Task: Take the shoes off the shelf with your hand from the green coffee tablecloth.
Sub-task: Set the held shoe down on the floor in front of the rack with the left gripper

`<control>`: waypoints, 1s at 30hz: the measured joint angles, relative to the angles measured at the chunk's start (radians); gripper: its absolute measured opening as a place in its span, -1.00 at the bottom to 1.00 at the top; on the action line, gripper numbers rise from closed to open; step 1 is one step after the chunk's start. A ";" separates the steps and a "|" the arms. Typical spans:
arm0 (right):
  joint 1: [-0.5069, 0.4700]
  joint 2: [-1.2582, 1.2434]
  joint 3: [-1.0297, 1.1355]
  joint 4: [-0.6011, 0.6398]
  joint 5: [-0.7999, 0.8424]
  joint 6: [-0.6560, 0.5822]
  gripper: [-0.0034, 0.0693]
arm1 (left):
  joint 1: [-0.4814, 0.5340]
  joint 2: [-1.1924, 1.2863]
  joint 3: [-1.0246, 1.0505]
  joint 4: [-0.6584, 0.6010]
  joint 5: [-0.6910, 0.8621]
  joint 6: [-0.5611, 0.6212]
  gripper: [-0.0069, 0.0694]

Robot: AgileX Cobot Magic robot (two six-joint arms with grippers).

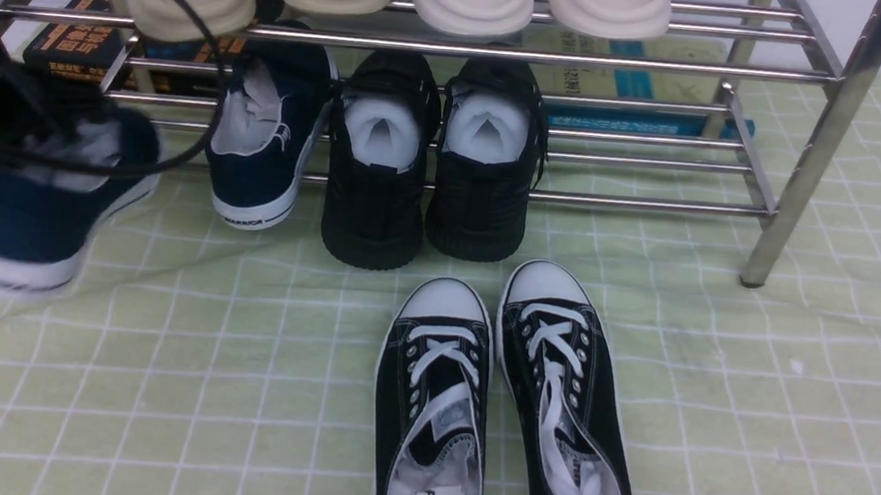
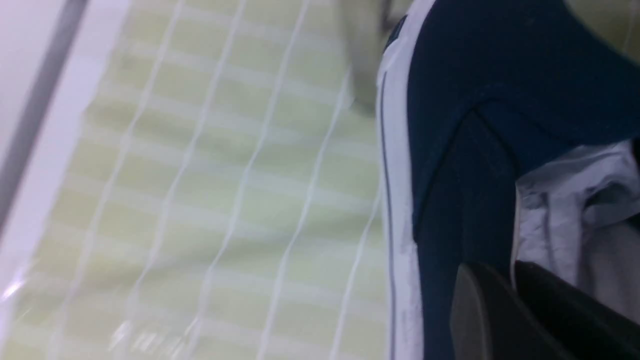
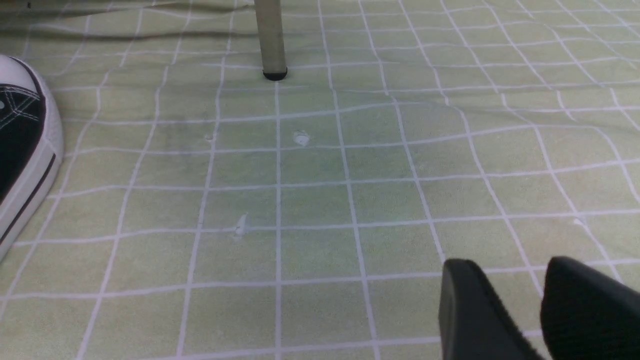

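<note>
- Currently your left end effector [image 2: 505, 280] is clamped on the rim of one navy shoe [image 1: 39, 217], its fingers pinching the blue canvas beside the white paper stuffing.
- That shoe is off the shelf [image 1: 668, 63], in front of its left end. It hangs below the end effector with its white-soled end lowest and nearest you, over the green tablecloth [image 1: 718, 387]. It is blurred, so you cannot tell whether the sole touches the cloth.
- Just to the right, the second navy shoe [image 1: 264, 150] sits on the lower tier, just beside the black sneakers [image 1: 379, 169].
- Its long axis runs front to back, and its near end juts out over the front tube.
- It lies to the right of the left end effector and a little farther back. My judgement is that your left arm is much the nearer one for it.
- Farther right, the black lace-ups [image 1: 563, 397] lie on the cloth, clear of the shelf.
- Your right end effector [image 3: 520, 280] hovers over bare cloth near the shelf's right leg [image 3: 270, 40], holding nothing. Its fingers stand partly open.
</note>
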 joint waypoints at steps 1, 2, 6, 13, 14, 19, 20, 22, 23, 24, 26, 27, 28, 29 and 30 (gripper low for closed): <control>0.000 0.000 0.000 0.000 0.000 0.000 -0.25 | 0.000 -0.042 0.014 -0.002 0.032 0.010 -0.69; 0.000 0.000 0.000 0.000 0.000 0.000 -0.25 | 0.000 -0.080 0.038 -0.006 0.053 0.016 -0.69; 0.000 0.000 0.000 0.000 0.000 0.000 -0.25 | 0.000 -0.229 0.158 -0.056 0.069 0.018 -0.69; 0.000 0.000 0.000 0.000 0.000 0.000 -0.25 | 0.000 -0.359 0.423 -0.189 -0.103 0.020 -0.69; 0.000 0.000 0.000 0.000 0.000 0.000 -0.25 | 0.000 -0.360 0.466 -0.203 -0.152 0.021 -0.69; 0.000 0.000 0.000 0.000 0.000 0.000 -0.25 | 0.000 -0.354 0.604 -0.215 -0.349 0.021 -0.69; 0.000 0.000 0.000 0.000 0.000 0.000 -0.25 | 0.000 -0.353 0.613 -0.216 -0.355 0.021 -0.69; 0.000 0.000 0.000 0.000 0.000 0.000 -0.25 | 0.000 -0.342 0.660 -0.226 -0.439 0.021 -0.69; 0.000 0.000 0.000 0.000 0.000 0.000 -0.25 | 0.000 -0.338 0.674 -0.228 -0.459 0.021 -0.69; 0.000 0.000 0.000 0.000 0.000 0.000 -0.25 | 0.000 -0.337 0.676 -0.228 -0.462 0.021 -0.69; 0.000 0.000 0.000 0.000 0.000 0.000 -0.25 | 0.000 -0.325 0.699 -0.233 -0.495 0.021 -0.69; 0.000 0.000 0.000 0.000 0.000 0.000 -0.25 | 0.000 -0.325 0.699 -0.233 -0.496 0.021 -0.69; 0.000 0.000 0.000 0.000 0.000 0.000 -0.25 | 0.000 -0.319 0.703 -0.239 -0.498 0.021 -0.69; 0.000 0.000 0.000 0.000 0.000 0.000 -0.25 | 0.000 -0.315 0.704 -0.245 -0.498 0.021 -0.69; 0.000 0.000 0.000 0.000 0.000 0.000 -0.25 | 0.000 -0.310 0.704 -0.256 -0.496 0.021 -0.69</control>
